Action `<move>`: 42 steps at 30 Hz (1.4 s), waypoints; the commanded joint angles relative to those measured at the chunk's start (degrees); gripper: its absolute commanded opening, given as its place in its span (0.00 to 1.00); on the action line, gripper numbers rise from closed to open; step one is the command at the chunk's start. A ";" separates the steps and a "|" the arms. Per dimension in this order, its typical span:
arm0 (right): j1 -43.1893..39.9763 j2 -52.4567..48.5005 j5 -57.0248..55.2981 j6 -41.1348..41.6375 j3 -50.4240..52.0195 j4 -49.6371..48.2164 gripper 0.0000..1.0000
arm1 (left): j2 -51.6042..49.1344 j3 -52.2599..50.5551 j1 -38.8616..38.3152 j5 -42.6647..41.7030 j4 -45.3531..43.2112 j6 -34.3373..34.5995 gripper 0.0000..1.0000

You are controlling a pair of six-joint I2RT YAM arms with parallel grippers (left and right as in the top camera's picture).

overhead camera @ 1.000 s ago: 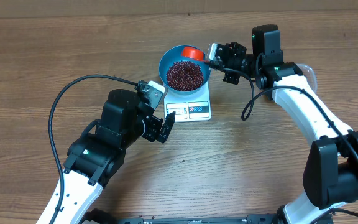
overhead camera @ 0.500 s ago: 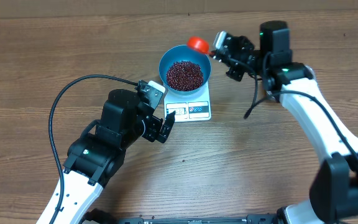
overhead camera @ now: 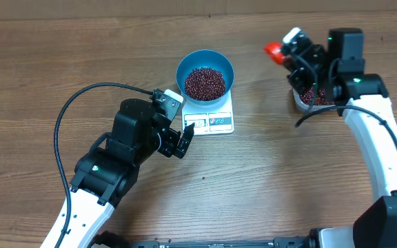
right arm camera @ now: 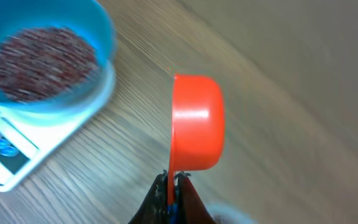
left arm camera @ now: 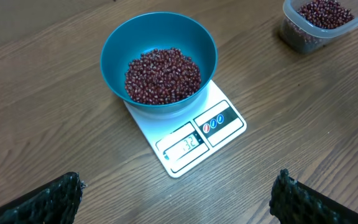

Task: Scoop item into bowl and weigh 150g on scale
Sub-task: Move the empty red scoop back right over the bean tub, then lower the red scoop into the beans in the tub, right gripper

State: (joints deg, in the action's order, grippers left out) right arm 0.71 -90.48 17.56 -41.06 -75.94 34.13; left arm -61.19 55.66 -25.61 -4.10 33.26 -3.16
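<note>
The blue bowl (overhead camera: 205, 74) (left arm camera: 159, 61) (right arm camera: 42, 59) stands on the white scale (overhead camera: 211, 117) (left arm camera: 191, 134) (right arm camera: 5, 158), holding a pile of dark red beans (overhead camera: 205, 83) (left arm camera: 163, 76). More beans fill a clear tub (overhead camera: 313, 98) (left arm camera: 319, 22) to the right. My right gripper (overhead camera: 291, 52) (right arm camera: 174, 177) is shut on the handle of an orange-red scoop (overhead camera: 274, 49) (right arm camera: 194, 121), held on its side in the air beside the tub. My left gripper (overhead camera: 182, 140) (left arm camera: 176, 196) hovers open at the left side of the scale, nothing between its fingers.
A black cable (overhead camera: 81, 96) loops over the table left of the left arm. The right arm's white links (overhead camera: 381, 145) run down the right side. The wooden table (overhead camera: 267, 179) spreads around the scale.
The right gripper has carried the scoop from over the bowl's far rim away to the right, up to the tub. The left arm has stayed still.
</note>
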 commanded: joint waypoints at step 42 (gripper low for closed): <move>-13.44 -9.18 -13.14 25.22 -0.17 11.26 0.04 | -0.33 1.18 0.09 -0.37 -0.04 0.57 1.00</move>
State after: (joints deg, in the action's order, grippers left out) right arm -12.67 -98.48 8.01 -17.12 -75.94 45.69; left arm -61.19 55.66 -25.61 -4.10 33.26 -3.16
